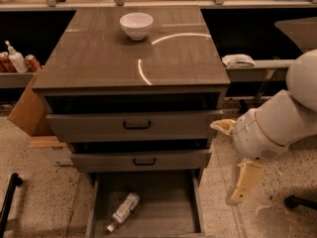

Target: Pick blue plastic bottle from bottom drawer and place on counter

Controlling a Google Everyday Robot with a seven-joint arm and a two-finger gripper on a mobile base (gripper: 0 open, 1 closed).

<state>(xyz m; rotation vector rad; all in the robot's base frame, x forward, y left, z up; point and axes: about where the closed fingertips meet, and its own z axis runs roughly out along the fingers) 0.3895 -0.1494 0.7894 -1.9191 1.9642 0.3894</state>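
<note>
No lettering is legible on the blue plastic bottle (124, 211) or the gripper (240, 181) beside the bottom drawer (166, 207).

arm (280, 120): white, enters from the right edge, angled down-left | gripper (242, 181): hangs just right of the bottom drawer (166, 202), outside its wall

Dim warm light; curved glare on counter (99, 58); pale-lit tool (231, 158) right of drawers (99, 128).
</note>
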